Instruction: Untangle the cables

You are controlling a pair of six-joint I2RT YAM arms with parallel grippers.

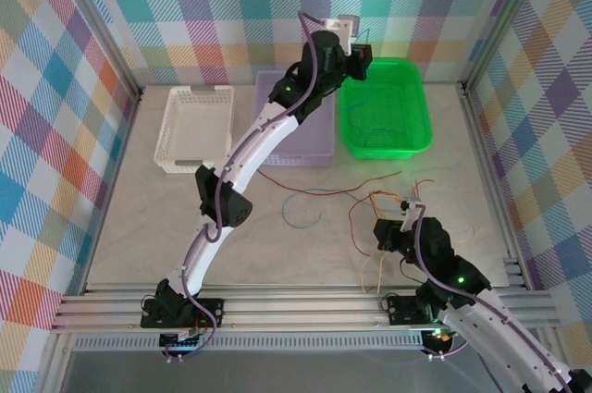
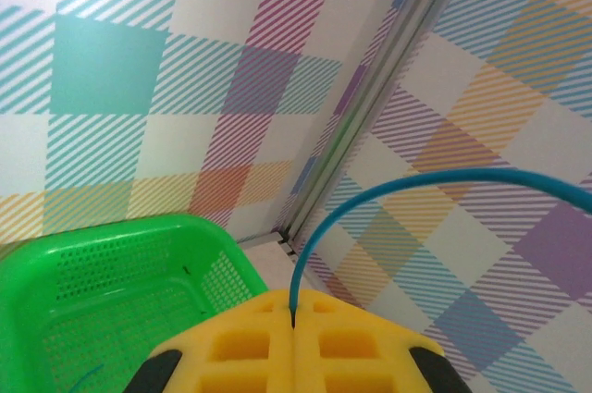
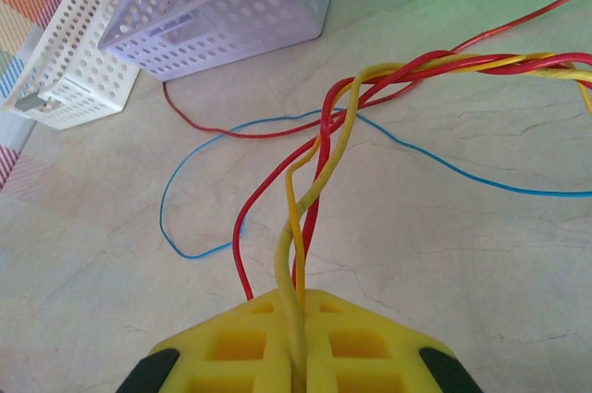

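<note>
My left gripper (image 1: 363, 60) is raised over the back edge of the green basket (image 1: 421, 102). Its yellow jaws (image 2: 294, 324) are shut on a blue cable (image 2: 416, 178) that arcs up and off to the right. My right gripper (image 1: 408, 210) sits low over the table at the front right. It (image 3: 298, 324) is shut on a twisted bundle of yellow and red cables (image 3: 319, 148), which runs away to the upper right. A loose blue cable (image 3: 180, 191) and a red cable (image 3: 208, 125) lie on the table beyond it. The tangle (image 1: 384, 201) spreads around the right gripper.
A lilac basket (image 1: 319, 145) stands in the middle at the back and a white basket (image 1: 190, 139) to its left. Thin wires lie inside the green basket (image 2: 102, 254). Plaid walls and metal frame posts (image 2: 370, 125) enclose the table.
</note>
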